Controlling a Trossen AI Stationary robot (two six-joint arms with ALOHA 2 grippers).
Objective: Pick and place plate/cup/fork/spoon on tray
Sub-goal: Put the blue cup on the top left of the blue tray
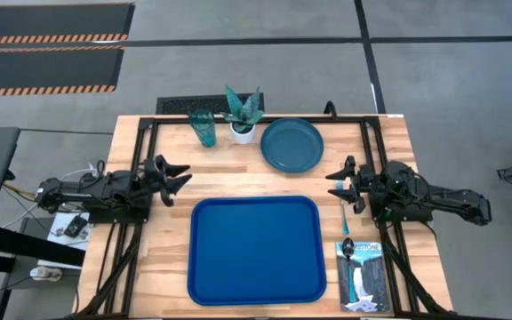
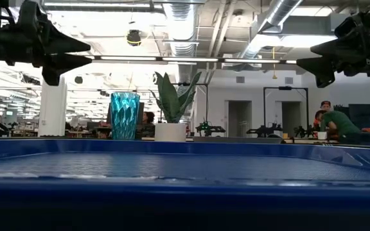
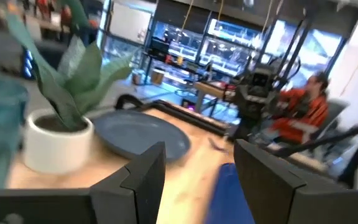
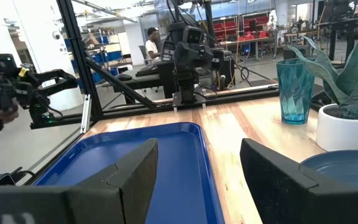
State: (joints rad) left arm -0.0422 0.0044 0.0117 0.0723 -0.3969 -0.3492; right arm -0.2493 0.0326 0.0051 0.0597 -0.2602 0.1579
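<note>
The blue tray (image 1: 254, 251) lies at the table's near middle with nothing on it. Beyond it, near the far edge, the teal plate (image 1: 292, 144) lies flat and the ribbed cup (image 1: 204, 127) stands upright on its base. The spoon (image 1: 345, 233) lies right of the tray, its dark bowl on the far edge of a booklet. The fork lies beyond the spoon. My left gripper (image 1: 178, 178) hovers open and level above the table's left edge, pointing right. My right gripper (image 1: 338, 184) hovers open at the right edge, pointing left, over the fork.
A white pot with a spiky plant (image 1: 243, 120) stands between cup and plate. A waterfall-photo booklet (image 1: 363, 276) lies at the near right corner. Black frame rails (image 1: 145, 151) run along the table's left, right and far sides. People sit in the room beyond (image 2: 333, 122).
</note>
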